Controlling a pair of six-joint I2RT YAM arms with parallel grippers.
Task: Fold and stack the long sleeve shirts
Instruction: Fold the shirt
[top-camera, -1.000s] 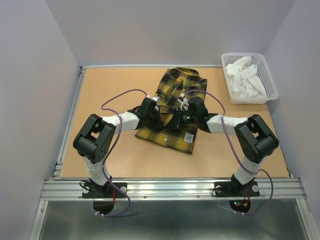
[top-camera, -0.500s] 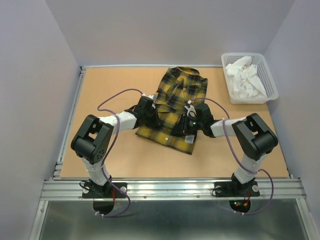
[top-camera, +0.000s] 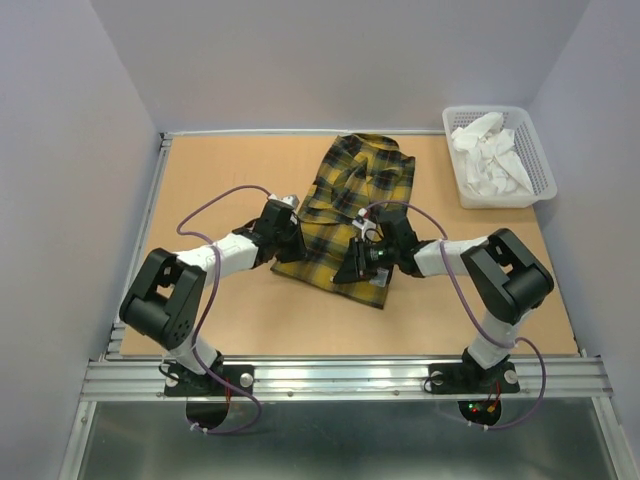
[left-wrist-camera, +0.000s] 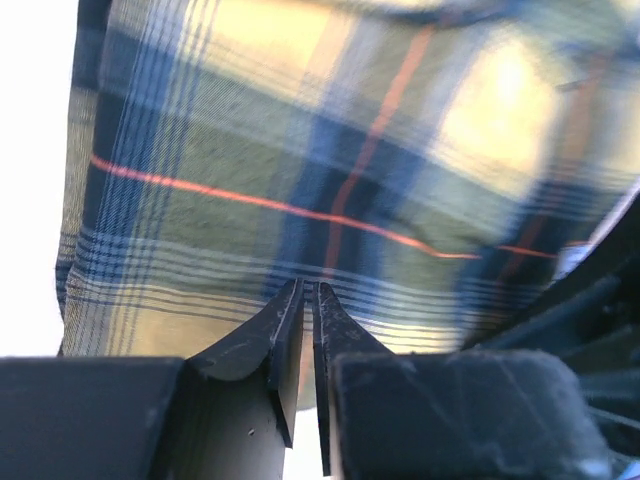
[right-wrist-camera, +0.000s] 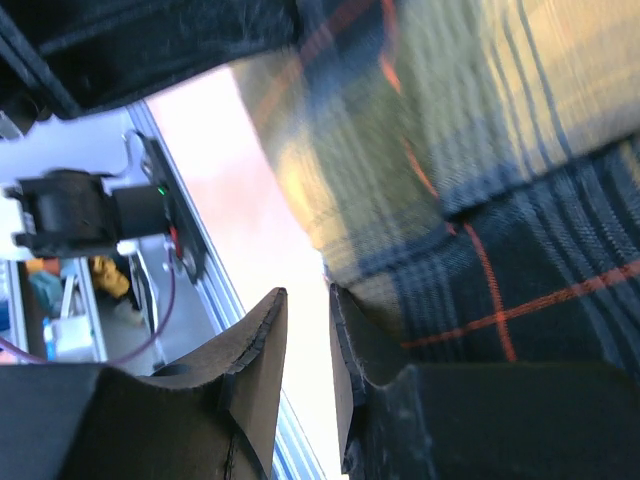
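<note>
Tan table (top-camera: 200, 180): shirt (top-camera: 350, 200) lengthwise, collar far; left jaws clenched, right jaws parted.

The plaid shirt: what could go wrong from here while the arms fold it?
1. The left gripper has its jaws almost together at the edge of the shirt; whether it holds cloth is unclear, so cloth may slip.
2. The right gripper shows an empty gap beside the shirt, so moving it may drag and rumple the cloth.
</note>
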